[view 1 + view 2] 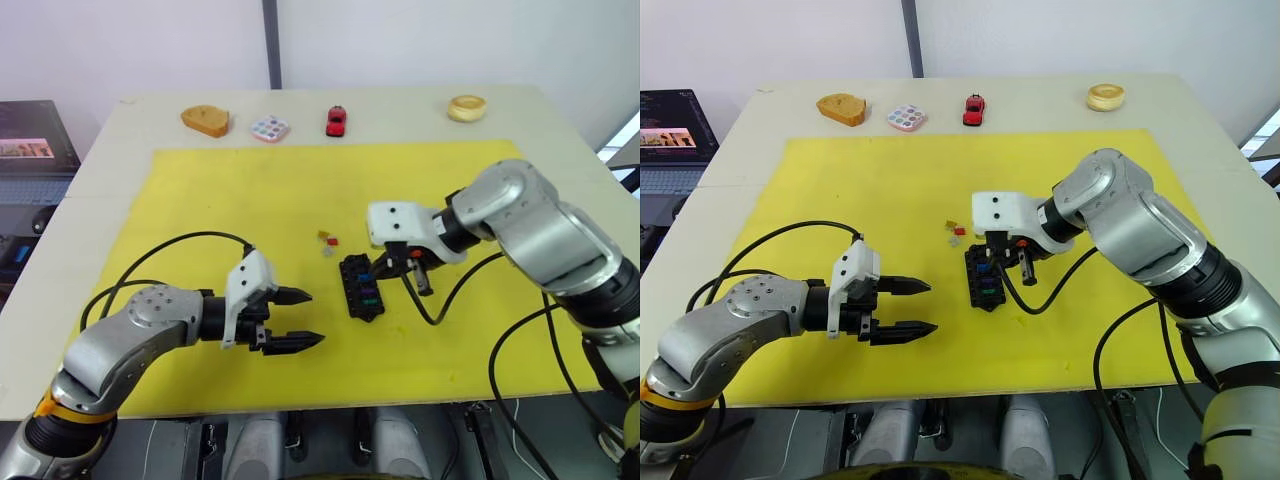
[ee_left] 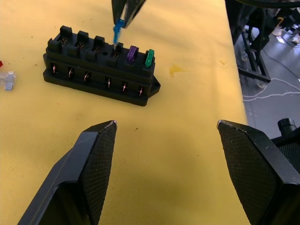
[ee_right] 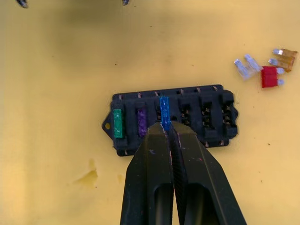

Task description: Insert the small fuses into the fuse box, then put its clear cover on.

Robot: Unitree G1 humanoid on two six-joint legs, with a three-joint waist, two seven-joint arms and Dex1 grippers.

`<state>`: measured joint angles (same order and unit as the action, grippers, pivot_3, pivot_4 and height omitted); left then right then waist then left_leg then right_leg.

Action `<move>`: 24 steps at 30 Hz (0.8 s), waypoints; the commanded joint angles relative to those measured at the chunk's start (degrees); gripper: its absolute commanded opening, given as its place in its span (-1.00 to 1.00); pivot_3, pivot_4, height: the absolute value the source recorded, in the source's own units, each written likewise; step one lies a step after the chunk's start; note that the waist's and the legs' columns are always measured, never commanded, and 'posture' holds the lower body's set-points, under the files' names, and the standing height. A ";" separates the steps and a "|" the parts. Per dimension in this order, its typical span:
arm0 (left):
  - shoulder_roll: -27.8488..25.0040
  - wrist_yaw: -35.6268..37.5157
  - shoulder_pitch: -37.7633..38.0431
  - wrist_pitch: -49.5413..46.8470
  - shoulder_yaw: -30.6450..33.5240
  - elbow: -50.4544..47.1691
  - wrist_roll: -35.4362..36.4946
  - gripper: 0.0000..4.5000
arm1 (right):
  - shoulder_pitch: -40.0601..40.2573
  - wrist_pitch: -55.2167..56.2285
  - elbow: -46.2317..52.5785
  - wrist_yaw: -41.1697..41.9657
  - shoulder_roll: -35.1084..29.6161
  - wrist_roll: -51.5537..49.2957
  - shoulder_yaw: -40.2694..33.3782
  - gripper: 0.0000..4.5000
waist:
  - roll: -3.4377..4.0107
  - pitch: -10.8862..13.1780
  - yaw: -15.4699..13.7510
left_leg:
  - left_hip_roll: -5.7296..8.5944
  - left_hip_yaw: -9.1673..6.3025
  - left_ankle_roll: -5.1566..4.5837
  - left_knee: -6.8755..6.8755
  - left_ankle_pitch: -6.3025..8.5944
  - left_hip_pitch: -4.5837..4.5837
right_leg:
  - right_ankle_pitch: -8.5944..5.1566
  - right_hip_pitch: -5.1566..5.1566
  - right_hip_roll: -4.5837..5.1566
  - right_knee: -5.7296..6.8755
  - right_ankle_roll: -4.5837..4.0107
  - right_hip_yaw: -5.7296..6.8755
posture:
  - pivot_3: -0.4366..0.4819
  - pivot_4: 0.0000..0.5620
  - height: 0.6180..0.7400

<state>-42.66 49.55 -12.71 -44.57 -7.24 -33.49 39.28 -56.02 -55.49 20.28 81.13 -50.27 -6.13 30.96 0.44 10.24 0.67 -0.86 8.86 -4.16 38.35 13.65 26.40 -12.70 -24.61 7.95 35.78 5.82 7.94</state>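
- The black fuse box (image 3: 172, 119) lay flat on the yellow mat (image 1: 250, 200), near the middle of it.
- A green fuse (image 3: 117, 123) and a purple fuse (image 3: 141, 122) sat in slots side by side at one end of the box.
- The right gripper (image 3: 167, 127) was pinched tight on a blue fuse (image 3: 164, 110), holding it at the slot next to the purple one.
- Three more fuses lay loose on the mat near the box: a grey one (image 3: 245, 67), a red one (image 3: 269, 77) and a tan-yellow one (image 3: 284, 57), all close together.
- The left gripper (image 1: 297, 320) sat low over the mat beside the box, not touching it, with its fingers (image 2: 96, 159) spread wide and nothing between them.
- Far back on the table (image 1: 400, 105) were a red toy car (image 1: 336, 120) and a dotted palette (image 1: 270, 129).
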 commanded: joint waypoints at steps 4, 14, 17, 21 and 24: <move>0.08 -0.58 0.49 0.05 0.50 -1.90 0.23 0.60 | -0.70 0.48 0.55 -1.20 0.09 -0.22 0.87 -1.00 | 0.00 0.00 0.03 | 0.00 0.00 0.00 0.00 0.00 0.00 | 0.00 0.00 0.00 0.01 0.00 0.00 | -0.05 -0.47 1.00; -0.06 -0.80 0.82 0.39 0.66 -1.68 0.17 0.60 | -0.83 1.87 -0.59 -2.13 -0.16 0.34 2.48 -1.00 | 0.00 0.00 0.02 | 0.00 0.00 0.00 0.01 0.00 0.00 | 0.00 -0.02 0.00 0.04 0.00 0.00 | -0.05 -0.47 1.00; -0.03 -0.94 0.85 0.32 0.77 -1.72 0.27 0.60 | -0.97 2.19 -0.97 -1.78 -0.61 0.21 2.27 -1.00 | 0.00 0.00 0.01 | 0.00 0.01 0.00 0.01 0.00 0.00 | 0.00 -0.02 0.00 0.04 -0.01 0.00 | -0.05 -0.47 1.00; -0.01 -1.07 0.87 0.24 0.77 -1.80 0.35 0.60 | -1.36 2.32 -1.22 -1.11 -1.15 -0.16 1.60 -1.00 | 0.00 0.00 -0.01 | 0.00 0.01 0.00 0.02 0.00 0.00 | 0.00 -0.01 0.00 0.05 -0.01 0.00 | -0.05 -0.47 1.00; 0.10 -1.23 0.79 0.13 0.65 -1.92 0.40 0.60 | -1.75 2.12 -1.21 -0.83 -1.29 -0.41 1.11 -1.00 | 0.00 0.00 0.01 | 0.00 0.01 0.00 0.02 0.00 0.00 | 0.00 -0.01 0.00 0.06 -0.01 0.00 | -0.05 -0.47 1.00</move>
<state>-42.62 48.36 -11.74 -44.61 -7.24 -33.59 39.29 -56.08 -53.48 18.72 80.00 -50.70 -6.03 34.00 0.44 10.24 0.68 -0.86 8.87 -4.16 38.37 13.65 26.40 -12.70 -24.63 7.95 35.84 5.82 7.94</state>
